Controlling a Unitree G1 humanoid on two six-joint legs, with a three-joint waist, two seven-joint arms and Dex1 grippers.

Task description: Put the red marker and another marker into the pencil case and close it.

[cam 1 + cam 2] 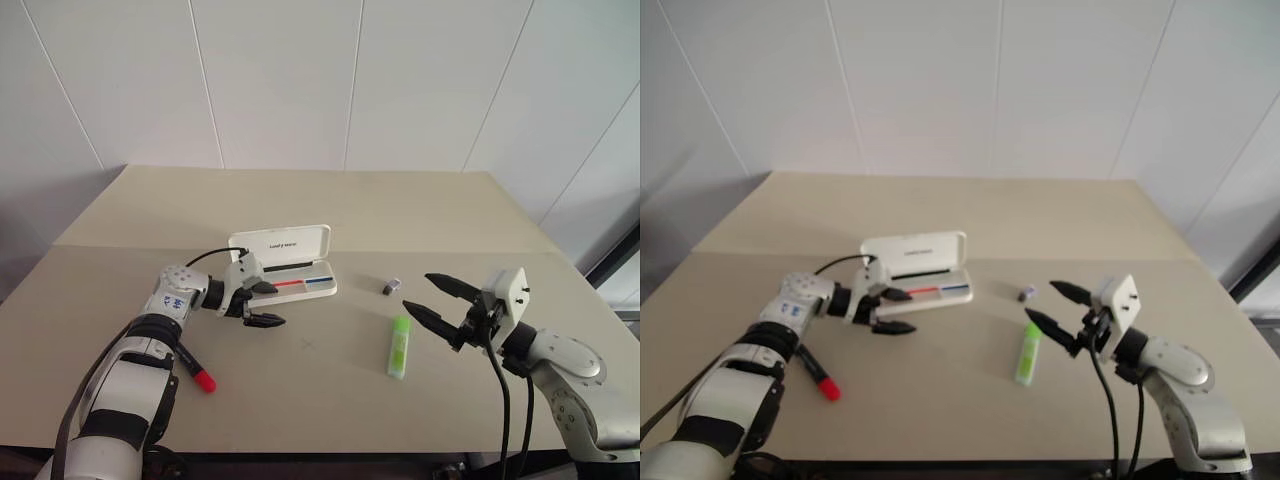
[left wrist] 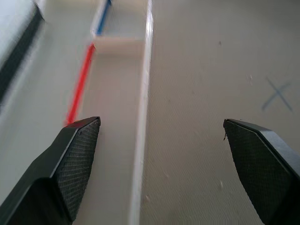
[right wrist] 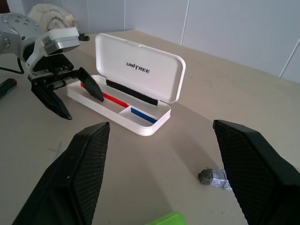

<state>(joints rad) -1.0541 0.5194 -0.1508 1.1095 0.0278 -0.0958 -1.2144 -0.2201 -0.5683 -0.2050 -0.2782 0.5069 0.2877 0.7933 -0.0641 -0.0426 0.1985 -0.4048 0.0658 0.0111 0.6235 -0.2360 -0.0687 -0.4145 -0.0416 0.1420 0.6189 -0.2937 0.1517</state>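
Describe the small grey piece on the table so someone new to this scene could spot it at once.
Start at the open white pencil case near the middle of the tan table. On the robot's right of it, apart from it, lies the small grey piece, just beyond the cap end of the green marker. It is far shorter than either marker and dull grey, not bright.

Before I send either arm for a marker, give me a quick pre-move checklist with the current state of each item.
1. pencil case lid up, tray exposed: ok.
2. left gripper open, holding nothing, at the case's near edge: ok.
3. right gripper open, holding nothing: ok.
4. red marker on the table beside the left forearm, not yet in the case: not ok.
5. green marker on the table near the right gripper, not yet in the case: not ok.
6. small grey piece lies clear of the green marker: ok.
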